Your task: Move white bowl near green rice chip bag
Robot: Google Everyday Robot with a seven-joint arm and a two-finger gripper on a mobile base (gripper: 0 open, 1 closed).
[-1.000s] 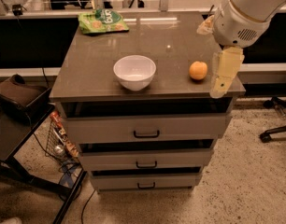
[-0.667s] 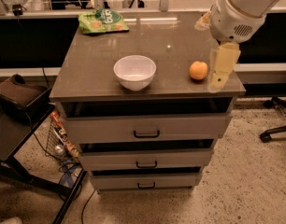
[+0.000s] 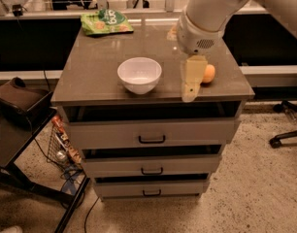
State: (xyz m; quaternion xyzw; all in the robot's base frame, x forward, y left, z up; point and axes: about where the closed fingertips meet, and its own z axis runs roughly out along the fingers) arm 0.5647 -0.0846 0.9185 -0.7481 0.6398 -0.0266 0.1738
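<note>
The grey worktop [image 3: 100,67] of a drawer cabinet [image 3: 151,140] on speckled floor [image 3: 265,188] carries the white bowl [image 3: 139,74] near its front middle, with the green rice chip bag [image 3: 106,22] well apart at the back left corner. The gripper [image 3: 191,81] hangs over the front right, partly covering an orange fruit [image 3: 209,74]; whether it is wide or narrow cannot be told.

The worktop [image 3: 90,67] carries one white bowl [image 3: 139,74] near the middle, one green rice chip bag [image 3: 106,22] far left and one orange fruit [image 3: 209,74] right. One gripper [image 3: 191,84] hangs just left of the fruit. Three drawers [image 3: 151,132] sit below.
</note>
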